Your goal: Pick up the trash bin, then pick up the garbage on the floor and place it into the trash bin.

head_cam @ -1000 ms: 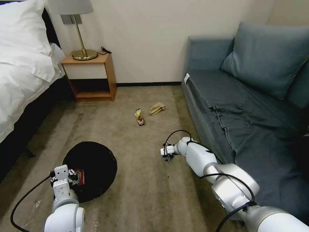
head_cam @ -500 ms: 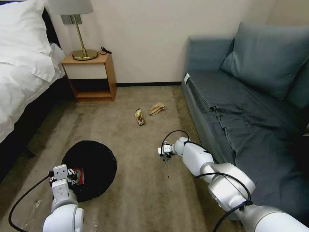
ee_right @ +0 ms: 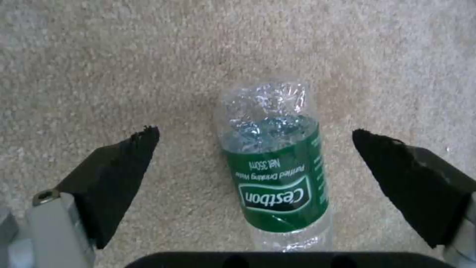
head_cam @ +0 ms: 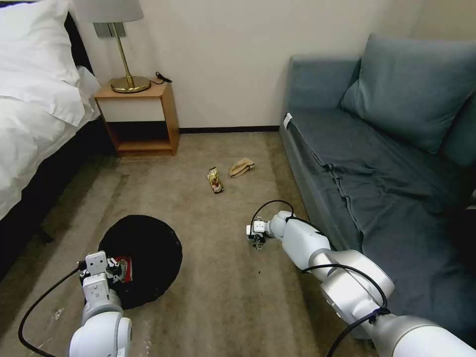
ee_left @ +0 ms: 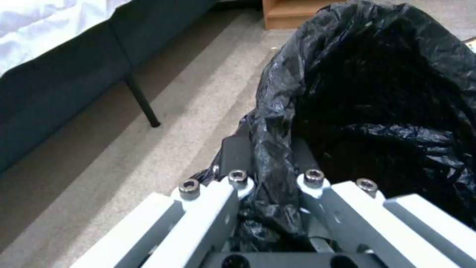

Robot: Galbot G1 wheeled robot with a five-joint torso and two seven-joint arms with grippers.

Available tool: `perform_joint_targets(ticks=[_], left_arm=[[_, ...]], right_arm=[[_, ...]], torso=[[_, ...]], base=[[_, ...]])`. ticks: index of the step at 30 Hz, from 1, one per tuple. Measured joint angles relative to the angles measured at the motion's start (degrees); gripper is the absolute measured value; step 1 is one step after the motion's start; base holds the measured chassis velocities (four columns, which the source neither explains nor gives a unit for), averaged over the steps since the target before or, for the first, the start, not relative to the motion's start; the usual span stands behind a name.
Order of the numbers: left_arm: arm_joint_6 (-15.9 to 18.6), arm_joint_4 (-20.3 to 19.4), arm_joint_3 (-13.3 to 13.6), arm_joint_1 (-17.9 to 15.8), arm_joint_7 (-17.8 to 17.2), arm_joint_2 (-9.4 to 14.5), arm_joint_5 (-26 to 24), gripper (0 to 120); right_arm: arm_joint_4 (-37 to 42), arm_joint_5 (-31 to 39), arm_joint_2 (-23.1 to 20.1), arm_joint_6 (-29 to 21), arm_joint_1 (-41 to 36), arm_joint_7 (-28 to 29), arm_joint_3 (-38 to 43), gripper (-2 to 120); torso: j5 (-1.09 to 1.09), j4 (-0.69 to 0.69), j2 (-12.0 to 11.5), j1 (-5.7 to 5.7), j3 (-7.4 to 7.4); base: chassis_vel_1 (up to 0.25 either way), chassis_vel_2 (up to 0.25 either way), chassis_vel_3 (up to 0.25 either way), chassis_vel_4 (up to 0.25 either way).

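**Over carpet: right gripper straddles Cestbon bottle, left grips bin rim**

On the beige carpet [head_cam: 223, 297] in front of the blue-grey sofa [head_cam: 377, 173], the right gripper [ee_right: 255, 156] hangs over a clear plastic bottle [ee_right: 275, 163], fingers spread wide, one black pad [ee_right: 119, 175] on each side, neither touching it. Bottle lies flat, long axis running straight between the pads, away from the wrist camera. Crumpled clear part points away from the wrist, green-labelled part nearer. Green label reads "Cestbon", "Purified Drinking Water", "Net 350ml", white text, upside down in the right wrist view. Cap end can't be made out. In the head view the right gripper [head_cam: 257, 237] sits low near the sofa's front edge; bottle hidden under it there.

Left gripper [ee_left: 272, 175] is clamped on the rim of the trash bin [head_cam: 141, 258], crinkly black bag liner [ee_left: 377, 111] pinched between its fingers. Bin is near the dark bed frame [ee_left: 64, 85], well apart from the right gripper. Red-and-white wrapper [head_cam: 123, 263] shows just inside the bin, beside the left gripper [head_cam: 110, 270].

Farther off on the carpet, toward the wooden nightstand [head_cam: 141, 116]: brown-gold snack wrapper [head_cam: 214, 179], long axis roughly pointing to the wall, and crumpled tan paper [head_cam: 241, 167] just beside it, not touching. Brass lamp [head_cam: 126, 74] on the nightstand.
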Motion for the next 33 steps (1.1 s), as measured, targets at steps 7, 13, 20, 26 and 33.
perform_joint_targets(ticks=[7,13,20,26,33], left_arm=[[0.4,0.9,1.3,-1.5,0.2,0.0,1.3,4],[2.2,2.5,6.5,-3.1,0.9,0.0,4.7,4],[2.0,2.1,5.6,-2.9,0.9,0.0,4.9,4],[2.0,2.2,6.3,-2.7,1.0,0.0,5.5,4],[1.8,2.7,6.8,-3.0,1.0,0.0,5.9,4]], right_arm=[[1.3,-0.4,-1.8,-0.1,-1.2,0.4,2.7,100],[2.0,-2.6,-5.8,0.8,-2.8,0.9,10.4,100],[2.3,-2.5,-4.4,1.7,-2.0,0.9,9.7,100],[2.8,-2.4,-4.3,2.1,-2.0,0.9,9.3,100],[2.9,-2.1,-4.6,2.6,-2.2,1.1,9.1,100]], torso=[[0.02,0.03,0.0,0.00,0.00],[-0.01,-0.09,0.0,0.00,0.00],[0.03,0.05,0.0,0.00,0.00],[0.00,-0.01,0.0,0.00,0.00],[0.00,-0.01,0.0,0.00,0.00]], base=[[0.000,0.000,0.000,0.000],[0.000,0.000,0.000,0.000],[0.000,0.000,0.000,0.000],[0.000,0.000,0.000,0.000],[0.000,0.000,0.000,0.000]])
